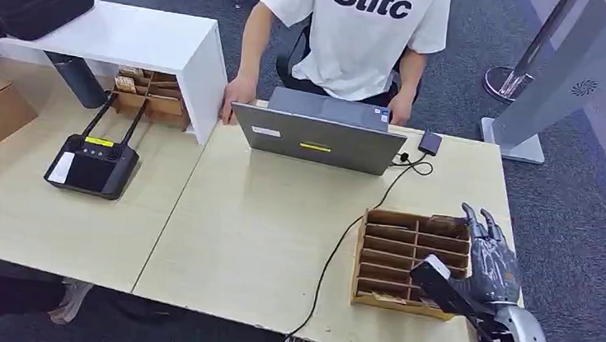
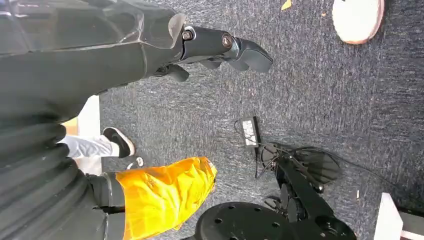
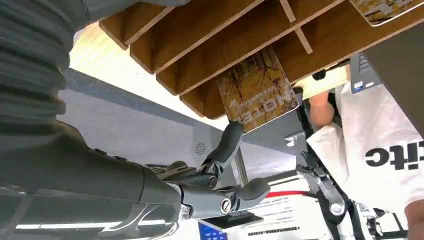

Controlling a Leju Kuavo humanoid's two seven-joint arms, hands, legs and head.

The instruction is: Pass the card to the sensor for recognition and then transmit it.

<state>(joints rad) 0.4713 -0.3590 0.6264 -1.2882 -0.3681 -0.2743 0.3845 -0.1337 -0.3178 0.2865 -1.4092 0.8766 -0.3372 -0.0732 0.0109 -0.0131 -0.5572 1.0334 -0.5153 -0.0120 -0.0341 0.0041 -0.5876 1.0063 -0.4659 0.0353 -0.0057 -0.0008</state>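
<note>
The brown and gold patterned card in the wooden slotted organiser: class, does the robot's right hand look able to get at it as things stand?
Probably yes. The right hand is open beside the wooden slotted organiser, one fingertip at the edge of the brown and gold patterned card, which sticks out of its slot. Nothing lies between them.

A person (image 1: 353, 35) sits behind an open laptop (image 1: 319, 138) on the table (image 1: 236, 240).

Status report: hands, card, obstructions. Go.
Right hand open at the wooden slotted box, one finger touching the card, no grip yet. Left hand hanging over the floor, holding nothing. Card sits in its slot. Nothing in the way.
</note>
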